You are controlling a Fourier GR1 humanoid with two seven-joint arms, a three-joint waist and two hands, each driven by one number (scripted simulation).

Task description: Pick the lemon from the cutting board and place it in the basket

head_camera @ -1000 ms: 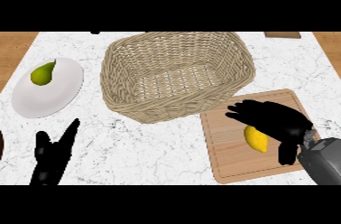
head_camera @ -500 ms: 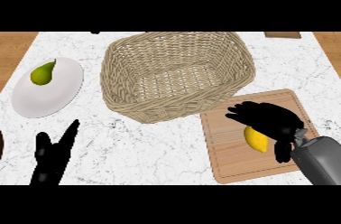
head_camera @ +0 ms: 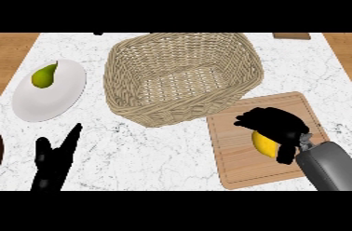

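So: lemon (head_camera: 264, 144) sits over the cutting board (head_camera: 233, 160), at about its centre, with the right hand (head_camera: 272, 122) on top of it. Fingers are stretched out past the lemon's upper side and the thumb is at its right, so the hand is still open around the fruit. Can't tell whether the lemon touches the board or is just off it.

Basket (head_camera: 138, 109) is just up-left of the board, its near corner at the board's top-left edge (touching or not, unclear). Only its own woven floor shows inside. White plate (head_camera: 62, 102) is well left of the basket, with a green pear (head_camera: 44, 75) on its upper part.

Hidden: the hand covers only the lemon's upper and right edge, leaving most of it in view. The grey right forearm (head_camera: 327, 166) is cut off at the lower right.

Left hand (head_camera: 55, 158) rests at the lower left on the marble counter (head_camera: 165, 151), fingers straight, holding nothing. A brown object (head_camera: 291, 36) is cut off at the top right.
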